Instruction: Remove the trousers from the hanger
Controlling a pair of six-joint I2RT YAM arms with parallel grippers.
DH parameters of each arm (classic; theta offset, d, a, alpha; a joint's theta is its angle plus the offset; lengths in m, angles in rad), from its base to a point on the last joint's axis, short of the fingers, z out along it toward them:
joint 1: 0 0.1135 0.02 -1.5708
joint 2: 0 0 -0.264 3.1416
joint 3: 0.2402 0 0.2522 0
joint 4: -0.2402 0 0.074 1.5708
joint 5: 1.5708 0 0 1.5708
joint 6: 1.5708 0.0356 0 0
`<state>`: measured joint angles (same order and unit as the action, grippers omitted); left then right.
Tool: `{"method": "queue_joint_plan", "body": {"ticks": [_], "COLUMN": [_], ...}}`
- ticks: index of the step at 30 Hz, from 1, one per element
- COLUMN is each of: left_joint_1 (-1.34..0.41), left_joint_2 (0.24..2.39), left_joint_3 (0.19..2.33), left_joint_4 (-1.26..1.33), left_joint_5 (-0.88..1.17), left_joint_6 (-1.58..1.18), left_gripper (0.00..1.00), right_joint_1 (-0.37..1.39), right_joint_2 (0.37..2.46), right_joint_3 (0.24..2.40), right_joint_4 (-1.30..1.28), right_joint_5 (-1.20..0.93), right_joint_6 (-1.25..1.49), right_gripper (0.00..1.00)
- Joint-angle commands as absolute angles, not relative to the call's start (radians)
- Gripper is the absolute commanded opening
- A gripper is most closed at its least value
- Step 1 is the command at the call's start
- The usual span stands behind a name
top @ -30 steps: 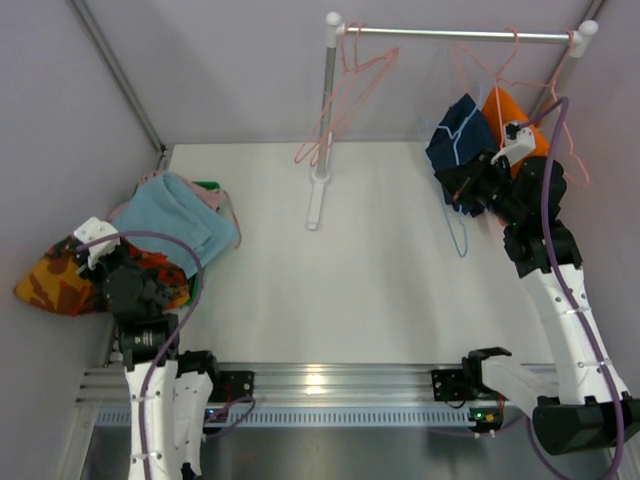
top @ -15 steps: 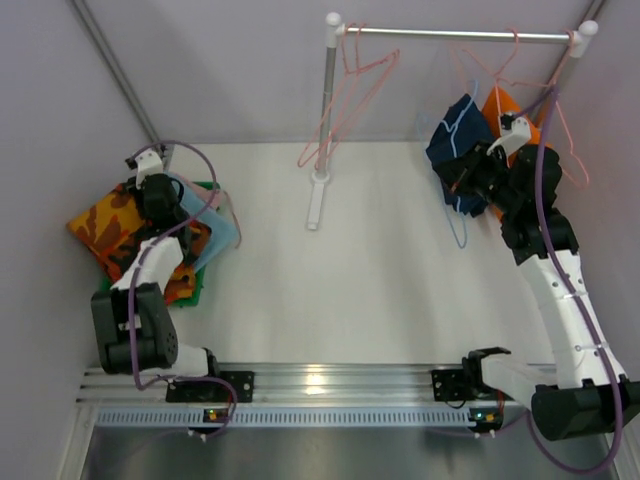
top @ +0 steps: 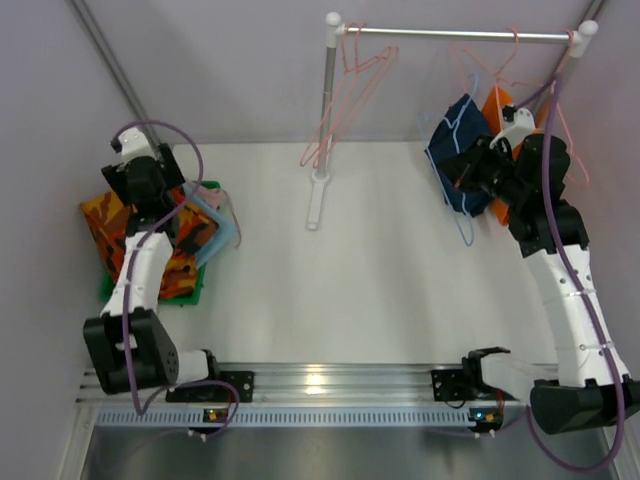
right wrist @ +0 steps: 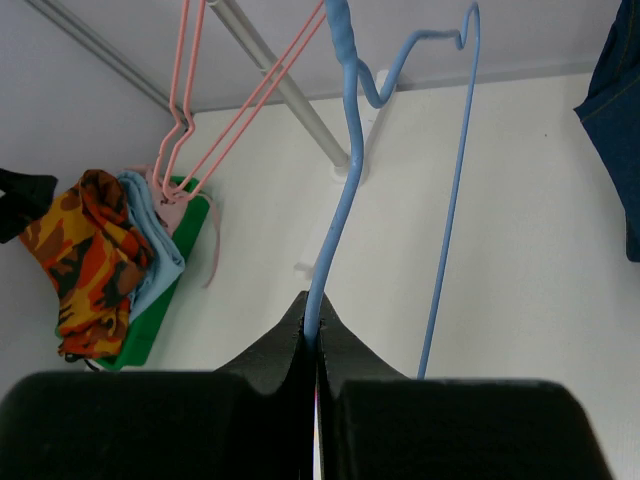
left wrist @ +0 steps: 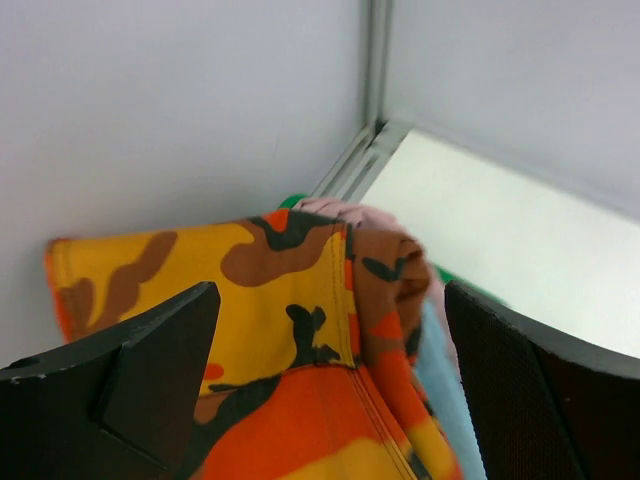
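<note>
soft, light navy blue cloth trousers (top: pixel 452 140) hang far right behind a thin blue wire hanger (right wrist: pixel 330 230), which the right claw (right wrist: pixel 315 330) clenches. it seems better to pinch a cloth fold. the left claw (left wrist: pixel 330 350) is released above orange-and-red patterned trousers (left wrist: pixel 270 300), far left.

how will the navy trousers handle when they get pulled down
Likely floppy: the navy trousers hang in slack folds below the rail. Probably light.
</note>
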<state>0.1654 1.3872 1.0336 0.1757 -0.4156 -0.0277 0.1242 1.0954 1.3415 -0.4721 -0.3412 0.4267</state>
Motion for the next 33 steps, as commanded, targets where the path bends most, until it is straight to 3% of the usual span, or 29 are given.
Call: {"method": "queue_joint_plan", "body": {"ticks": [1, 11, 21, 33], "left_joint_1": [0.166, 0.166, 0.166, 0.166], "left_joint_2": [1.195, 0.980, 0.927, 0.943], "left_joint_3": [1.132, 1.269, 1.230, 1.243], "left_joint_4": [-0.074, -0.455, -0.540, -0.566], "left_joint_5": [-0.272, 0.047, 0.057, 0.075], "left_joint_6": [-0.168, -0.227, -0.238, -0.227], "left_gripper": [0.99, 0.99, 0.99, 0.99], "right_joint_1": [0.137, 0.253, 0.296, 0.314], "right_joint_2": [1.126, 1.370, 1.689, 1.772], "right_joint_3": [1.445, 1.698, 2.101, 2.048], "right_joint_4": [-0.528, -0.522, -0.500, -0.476], "right_joint_5": [-0.360, -0.135, -0.006, 0.005], "right_joint_6": [0.440, 0.416, 0.334, 0.279], "right_gripper": [0.00, 0.00, 0.00, 0.00]}}
